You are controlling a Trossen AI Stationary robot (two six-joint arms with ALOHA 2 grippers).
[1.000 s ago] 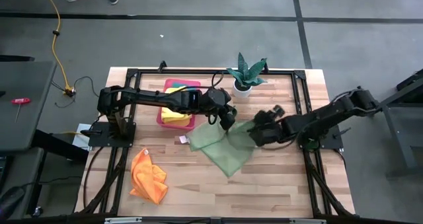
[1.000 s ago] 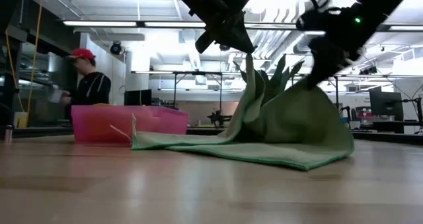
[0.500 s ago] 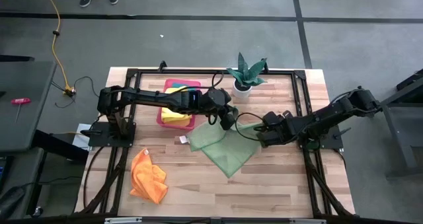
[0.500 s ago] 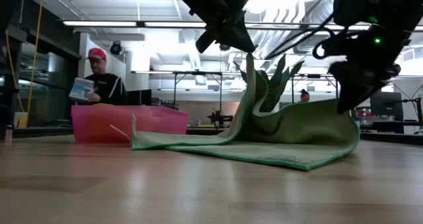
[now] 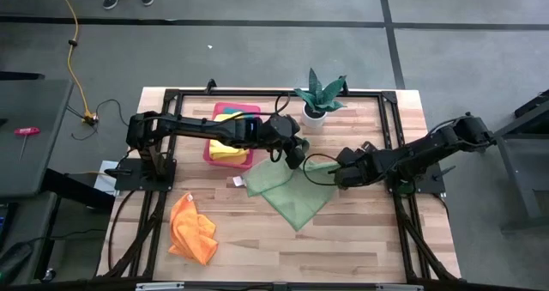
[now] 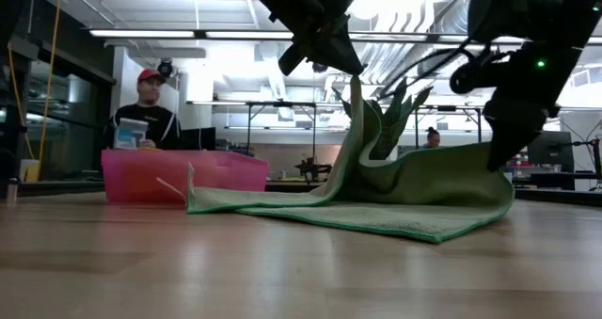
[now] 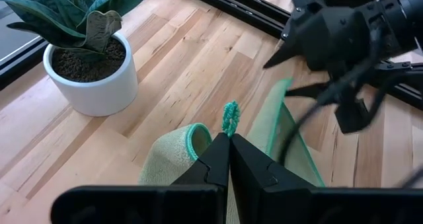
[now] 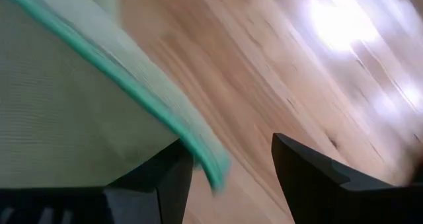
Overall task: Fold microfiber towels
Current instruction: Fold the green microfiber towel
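A light green towel (image 5: 287, 192) lies on the table's middle, its lower part flat on the wood and its far corner raised. My left gripper (image 5: 296, 156) is shut on that corner above the table; it also shows in the low view (image 6: 353, 70). My right gripper (image 5: 340, 168) stands open at the towel's right edge, low over the table (image 6: 499, 159). An orange towel (image 5: 193, 227) lies crumpled at the near left. Yellow (image 5: 230, 149) and teal (image 5: 236, 117) towels lie in the pink tray (image 5: 208, 149). My left gripper pinches the green towel's hemmed corner (image 7: 230, 118) between its two shut fingers, the tip of the corner sticking out past them. The fingers slant down from the table's left. The towel hangs from them (image 6: 357, 121), its lower part on the table. My right gripper is open; the towel's teal-hemmed right edge (image 8: 198, 151) lies against one finger (image 8: 168, 178). In the low view that edge stands raised beside the gripper (image 6: 499, 173).
A potted plant (image 5: 319, 98) in a white pot stands at the far side, just behind the grippers. The pink tray stands left of the towel (image 6: 179, 173). A person (image 6: 141, 121) stands in the room beyond the table. Bare wood lies near and right of the towel.
My right gripper has gone toward the table's right edge and down, taking the towel's right edge with it. That part of the towel, first bunched up high, is now spread out lower to the right. My left gripper and the raised corner have stayed still.
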